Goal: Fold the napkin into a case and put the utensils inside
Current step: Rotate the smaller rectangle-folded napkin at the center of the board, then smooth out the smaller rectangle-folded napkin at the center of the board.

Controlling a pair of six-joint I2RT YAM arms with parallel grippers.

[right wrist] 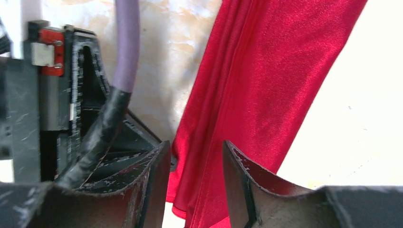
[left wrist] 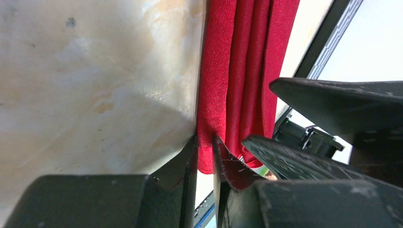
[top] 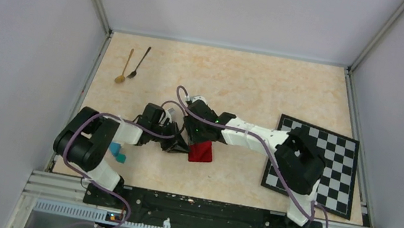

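The red napkin (top: 201,152) lies folded in a flat strip at the table's middle, between both arms. My left gripper (top: 177,143) comes in from the left. In the left wrist view the left gripper (left wrist: 205,140) is shut on a lower edge of the napkin (left wrist: 242,71). My right gripper (top: 195,136) is just above the cloth. In the right wrist view the right gripper (right wrist: 196,148) stands open, its fingers apart with folds of the napkin (right wrist: 256,85) between them. The gold spoon (top: 125,66) and the black spoon (top: 139,63) lie side by side at the far left.
A black-and-white chequered mat (top: 340,152) lies at the right, partly under the right arm. Small blue and teal blocks (top: 117,152) sit by the left arm's base. Metal frame rails line the table's edges.
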